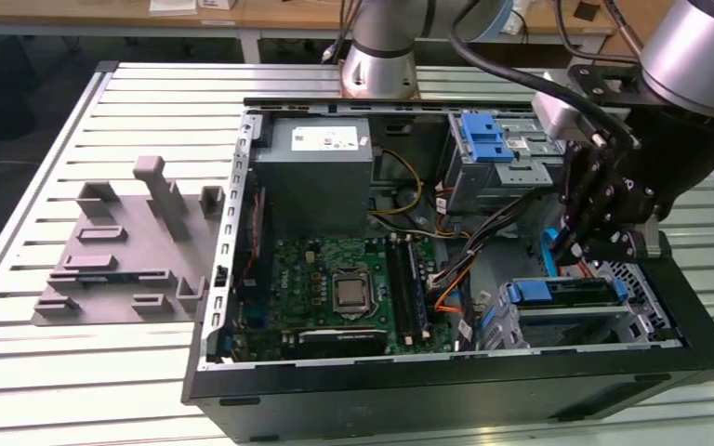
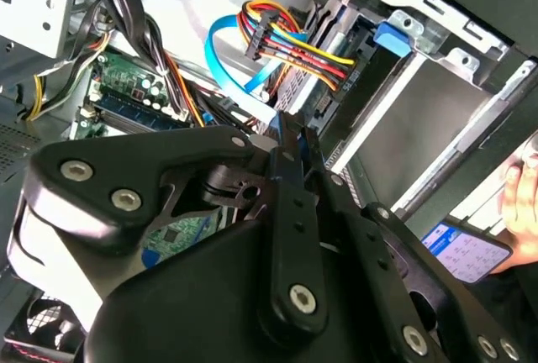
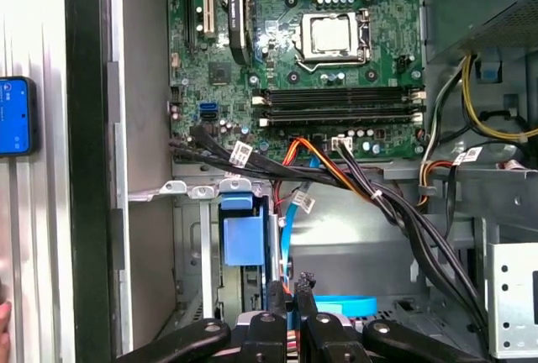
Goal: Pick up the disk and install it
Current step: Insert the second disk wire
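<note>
The arm reaches in from the exterior view's right, its wrist bent so the gripper [image 1: 589, 243] points down into the open case [image 1: 456, 381], over the drive bay at the case's front corner. In both wrist views the black fingers [image 3: 290, 296] stand close together, tips nearly touching, with nothing clamped between them — pressed together on empty air, as far as can be seen.

The disk [image 1: 564, 293] sits just below and ahead of the gripper, already inside the bay, its blue frame [image 3: 241, 241] showing at the bay mouth. In the first wrist view the frame lies just beyond the fingertips and to one side of them, apart from them.

A light-blue ribbon cable [image 2: 231, 69] curls just past the fingertips, and a bundle of red, yellow and orange wires [image 2: 290, 44] runs to a plug beyond it. Farther off from the gripper lies the motherboard [image 1: 338, 288], and beyond that the grey power supply [image 1: 320, 167]. A metal cage [image 1: 506, 158] with a blue latch stands behind the wrist.
</note>
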Controlling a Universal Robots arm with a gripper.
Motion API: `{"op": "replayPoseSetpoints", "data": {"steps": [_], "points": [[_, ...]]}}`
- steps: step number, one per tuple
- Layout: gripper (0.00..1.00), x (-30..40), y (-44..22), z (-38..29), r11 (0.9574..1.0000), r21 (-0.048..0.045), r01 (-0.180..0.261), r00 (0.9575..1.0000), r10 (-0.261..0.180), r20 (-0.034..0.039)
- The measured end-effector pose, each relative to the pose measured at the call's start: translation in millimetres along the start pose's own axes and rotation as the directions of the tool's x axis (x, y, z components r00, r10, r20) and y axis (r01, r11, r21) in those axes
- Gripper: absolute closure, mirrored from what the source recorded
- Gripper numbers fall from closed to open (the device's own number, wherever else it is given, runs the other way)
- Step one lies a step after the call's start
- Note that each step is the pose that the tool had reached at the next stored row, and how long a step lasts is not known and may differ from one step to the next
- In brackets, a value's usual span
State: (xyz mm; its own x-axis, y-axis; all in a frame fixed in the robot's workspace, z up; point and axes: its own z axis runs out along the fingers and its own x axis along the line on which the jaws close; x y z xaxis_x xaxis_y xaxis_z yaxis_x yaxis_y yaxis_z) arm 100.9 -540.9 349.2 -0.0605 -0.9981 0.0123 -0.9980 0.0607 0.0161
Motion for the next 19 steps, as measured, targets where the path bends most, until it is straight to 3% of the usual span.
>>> {"op": "replayPoseSetpoints", "data": {"steps": [12,19], "points": [[0.84,8.6,-1.5,3.9,1.0000,0.0000,0.000,1.0000,0.000,0.0002],[0.84,10.1,-4.8,8.2,1.0000,-0.0001,0.000,1.0000,0.000,0.0001]]}}
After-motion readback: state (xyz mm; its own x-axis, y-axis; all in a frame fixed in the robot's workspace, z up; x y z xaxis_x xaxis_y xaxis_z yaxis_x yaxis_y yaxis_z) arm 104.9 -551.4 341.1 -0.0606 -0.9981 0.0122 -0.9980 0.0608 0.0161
